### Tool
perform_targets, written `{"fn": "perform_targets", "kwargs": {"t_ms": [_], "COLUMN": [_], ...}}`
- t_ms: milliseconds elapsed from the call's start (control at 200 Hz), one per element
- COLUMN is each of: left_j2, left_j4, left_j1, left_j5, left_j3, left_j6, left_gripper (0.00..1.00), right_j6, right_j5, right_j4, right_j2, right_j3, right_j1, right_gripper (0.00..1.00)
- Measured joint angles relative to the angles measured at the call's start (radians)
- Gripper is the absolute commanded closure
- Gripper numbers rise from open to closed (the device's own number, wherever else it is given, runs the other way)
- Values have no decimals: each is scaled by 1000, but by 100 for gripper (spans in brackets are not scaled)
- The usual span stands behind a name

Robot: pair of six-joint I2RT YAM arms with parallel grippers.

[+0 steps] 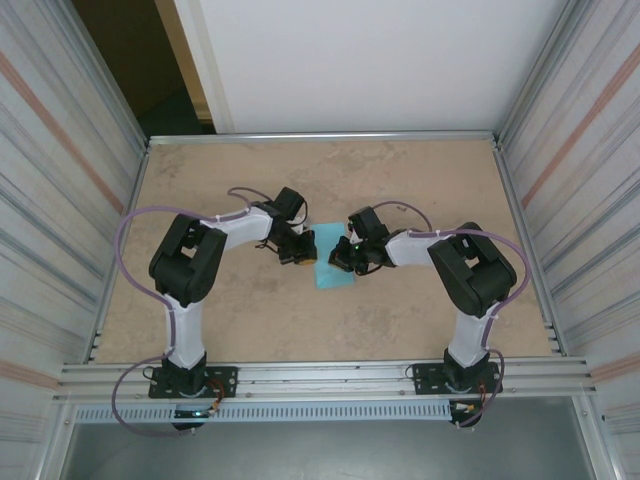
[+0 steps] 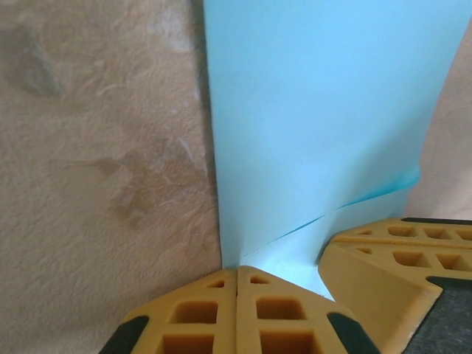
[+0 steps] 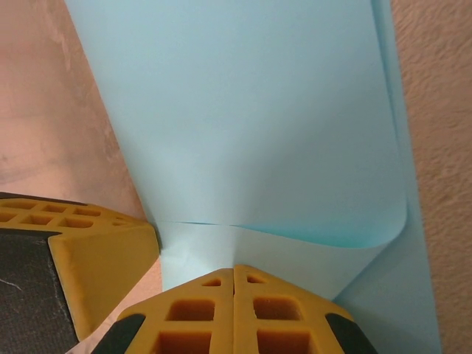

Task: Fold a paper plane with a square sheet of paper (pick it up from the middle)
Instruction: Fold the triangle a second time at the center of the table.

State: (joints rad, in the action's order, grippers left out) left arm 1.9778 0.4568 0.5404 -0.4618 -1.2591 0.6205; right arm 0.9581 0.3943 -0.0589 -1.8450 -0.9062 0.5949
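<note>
Left end effector (image 2: 237, 274), right end effector (image 3: 234, 271), both closed, paper (image 2: 317, 110) edges cropped

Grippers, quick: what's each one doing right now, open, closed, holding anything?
Left gripper: shut, tips at the edge of the blue paper; a pinch cannot be told.
Right gripper: shut, tips against the curled paper; a pinch cannot be told.

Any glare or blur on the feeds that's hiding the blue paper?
Top external: even light, no glare, blue paper small but clear. Left wrist: table slightly soft, paper evenly lit. Right wrist: soft shading under the paper's curl, no glare.
</note>
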Motion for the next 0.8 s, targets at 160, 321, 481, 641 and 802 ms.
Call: {"fn": "perform_targets", "kwargs": {"t_ms": [160,321,481,641,802], "left_j2": [-99,-196,-185,-163,-138], "left_j4": [-55,-144,-177,-182,-203], "left_j1": [14,35,61,89,97], "left_j5": [-16,-79,-118,-126,-134], "left_j3": [51,121,179,193,193], "left_j6": [5,36,66,84,91], "left_gripper": [97,97,97,97,97], "right_j6": [3,15,34,55,62], "right_j5": [3,4,4,4,4], "right_j4": [-45,-66,-79,-88,-95], "right_j2": [0,0,0,0,0], "right_j3": [20,28,33,36,40], "right_j1": [-1,-1,-1,-1,-1], "right_gripper": [100,100,100,100,100]}}
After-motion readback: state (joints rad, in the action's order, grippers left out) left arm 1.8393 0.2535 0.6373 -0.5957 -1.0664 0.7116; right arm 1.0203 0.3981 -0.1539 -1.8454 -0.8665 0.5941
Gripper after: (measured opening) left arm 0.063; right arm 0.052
